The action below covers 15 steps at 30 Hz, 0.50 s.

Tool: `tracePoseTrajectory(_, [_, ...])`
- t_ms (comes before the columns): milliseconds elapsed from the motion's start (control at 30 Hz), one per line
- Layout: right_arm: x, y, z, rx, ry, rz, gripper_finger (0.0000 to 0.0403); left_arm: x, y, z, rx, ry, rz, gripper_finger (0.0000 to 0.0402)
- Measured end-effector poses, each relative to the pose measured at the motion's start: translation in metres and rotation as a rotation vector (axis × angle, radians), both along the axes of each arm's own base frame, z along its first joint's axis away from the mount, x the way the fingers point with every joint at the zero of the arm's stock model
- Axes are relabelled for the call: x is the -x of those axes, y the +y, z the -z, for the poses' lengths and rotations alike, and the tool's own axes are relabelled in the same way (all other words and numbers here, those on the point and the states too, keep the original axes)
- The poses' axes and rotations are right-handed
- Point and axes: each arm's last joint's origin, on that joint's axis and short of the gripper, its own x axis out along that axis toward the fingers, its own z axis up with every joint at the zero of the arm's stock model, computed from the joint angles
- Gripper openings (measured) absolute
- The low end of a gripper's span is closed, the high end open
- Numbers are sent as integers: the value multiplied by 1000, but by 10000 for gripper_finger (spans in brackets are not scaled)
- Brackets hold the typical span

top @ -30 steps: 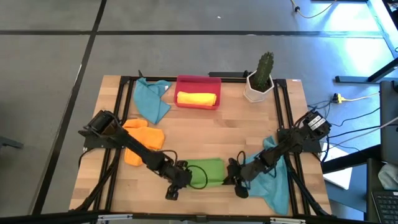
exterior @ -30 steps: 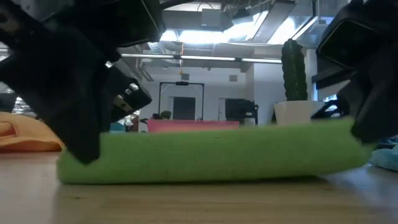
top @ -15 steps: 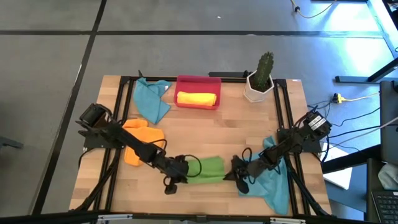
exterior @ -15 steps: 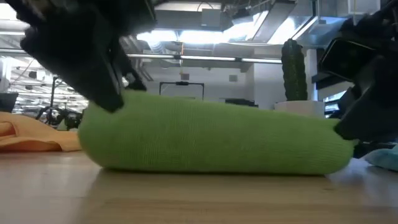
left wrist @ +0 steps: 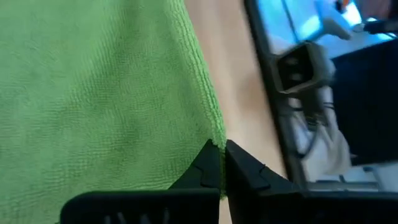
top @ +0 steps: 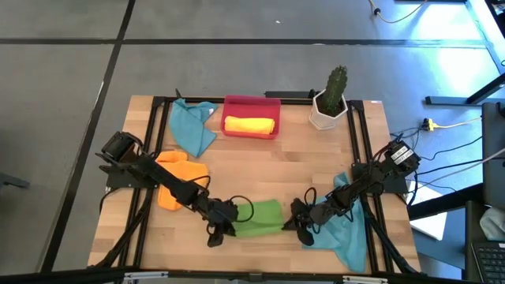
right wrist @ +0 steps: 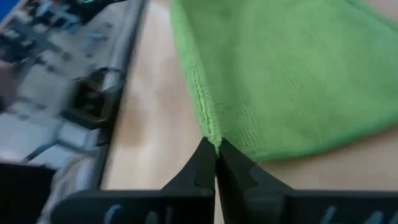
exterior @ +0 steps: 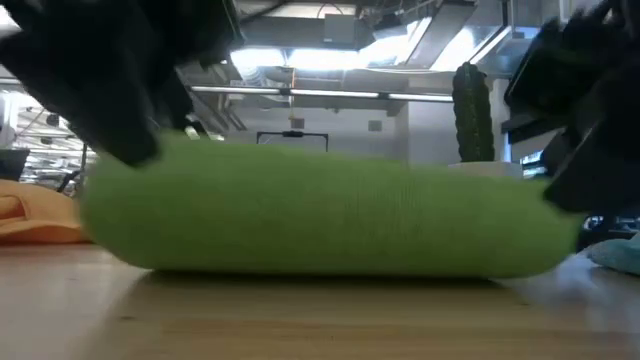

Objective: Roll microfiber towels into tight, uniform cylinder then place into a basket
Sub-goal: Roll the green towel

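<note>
- Where the worktop (top: 252, 170) shows bare, it is pale wood planking with a black frame along its left and right edges; an orange towel (top: 175, 180) lies crumpled near the left edge, partly under the left arm.
- A teal towel (top: 192, 126) sits rumpled at the back left corner, just beside the basket.
- Near the front edge the left gripper (top: 222, 227) is pinched shut on the left end of the green towel (top: 260, 218); its wrist view shows the dark fingertips (left wrist: 211, 168) closed on the hem of the looped, nubbly cloth.
- The green towel is a soft, half-rolled oblong lying across the front middle; from table height it reads as a plump rounded log.
- The basket (top: 252, 103), a shallow red tray with rounded corners, stands at the back edge and holds one rolled yellow towel (top: 250, 125).
- At the towel's right end the right gripper (top: 301, 226) is clamped tight on the corner seam.
- A white hexagonal pot with a cactus (top: 330, 101) stands at the back right.
- Another teal towel (top: 347, 229) lies spread beneath the right arm near the right edge.
</note>
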Motion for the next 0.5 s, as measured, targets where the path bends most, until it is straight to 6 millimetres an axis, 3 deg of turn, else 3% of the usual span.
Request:
tracePoseTrajectory(200, [-14,17,-12,63,21,-56,2,3,-11,-4,-27,1,41,0])
tracePoseTrajectory(500, [-21,-11,1,140,139,84,2,7,21,19,-77,110,-85,0])
